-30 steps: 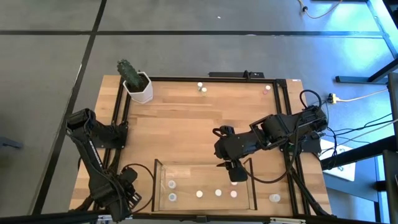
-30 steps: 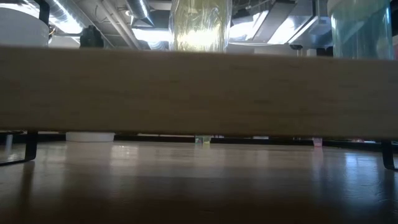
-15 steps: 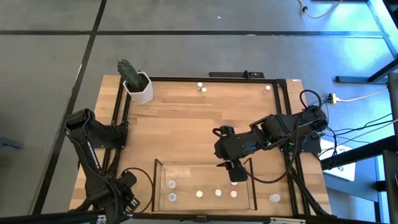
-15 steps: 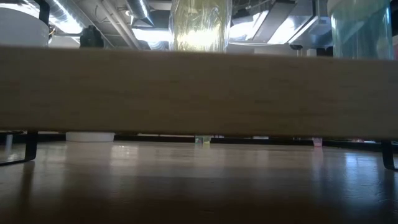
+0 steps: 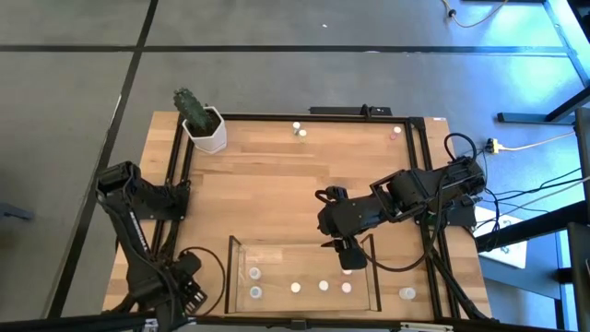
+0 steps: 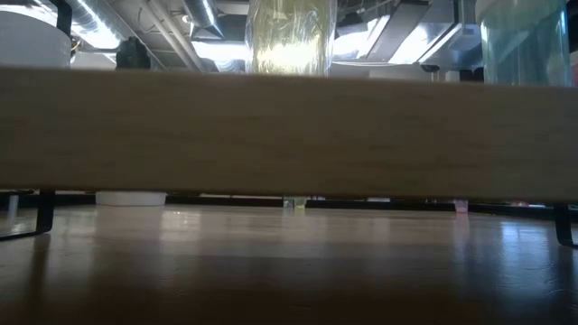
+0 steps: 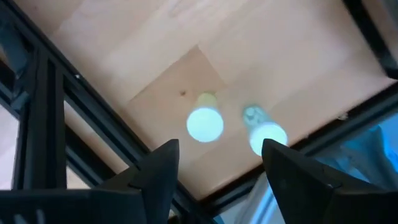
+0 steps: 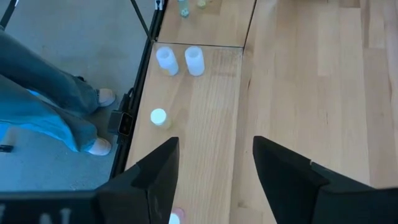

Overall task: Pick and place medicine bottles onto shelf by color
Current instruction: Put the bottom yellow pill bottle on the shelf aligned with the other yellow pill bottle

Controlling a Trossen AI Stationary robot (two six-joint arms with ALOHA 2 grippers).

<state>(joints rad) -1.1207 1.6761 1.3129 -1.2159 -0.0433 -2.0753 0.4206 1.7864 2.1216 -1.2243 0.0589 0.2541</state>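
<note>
Pretty much nothing has changed since the earlier shots: the right arm hasn't budged, and the left arm only shifted a hair at the desk's (image 5: 277,198) near-left corner. The right gripper (image 5: 347,257) hangs over the shelf's (image 5: 230,277) right end, fingers spread wide with nothing between them. A pink bottle (image 5: 347,287) sits on the shelf floor just past its fingertips, with more bottles (image 5: 296,287) lined up alongside. The left gripper (image 7: 217,168) is also spread and empty, two bottles (image 7: 205,123) ahead of it.
</note>
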